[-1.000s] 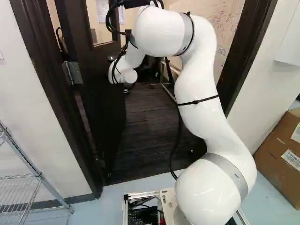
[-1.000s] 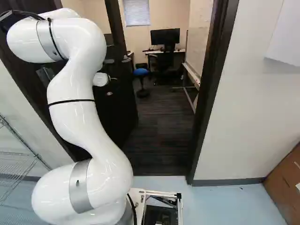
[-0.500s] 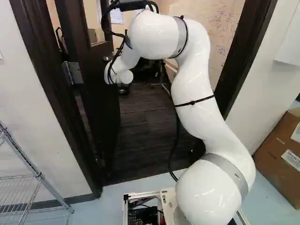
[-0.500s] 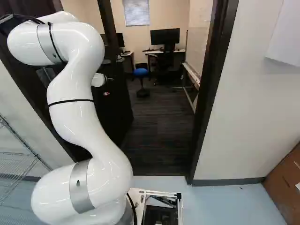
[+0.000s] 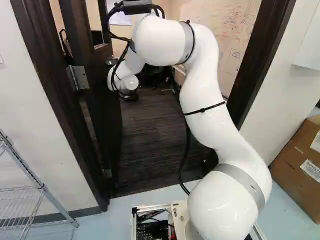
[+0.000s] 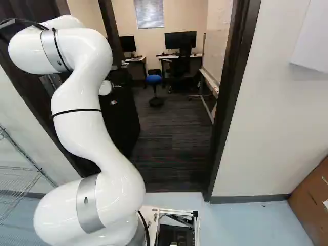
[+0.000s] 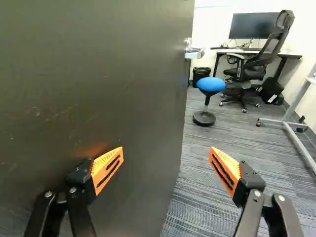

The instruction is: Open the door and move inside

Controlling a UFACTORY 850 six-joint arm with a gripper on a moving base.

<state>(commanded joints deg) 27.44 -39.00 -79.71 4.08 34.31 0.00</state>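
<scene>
The dark door (image 5: 102, 110) stands swung inward on its hinges at the doorway's left, the opening to its right. Over its near face the gripper (image 5: 131, 95) has its jaws spread wide with nothing between them; the left orange pad (image 7: 107, 169) is close beside the door, contact unclear. Far beyond are a blue stool (image 7: 211, 84), an office chair (image 7: 252, 69) and a desk (image 7: 291, 56).

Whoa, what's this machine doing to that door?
A white robot arm is reaching through a doorway, its open gripper at the door but not holding the handle. It seems to be pushing the door, which stands well open. The base is outside the room.
</scene>
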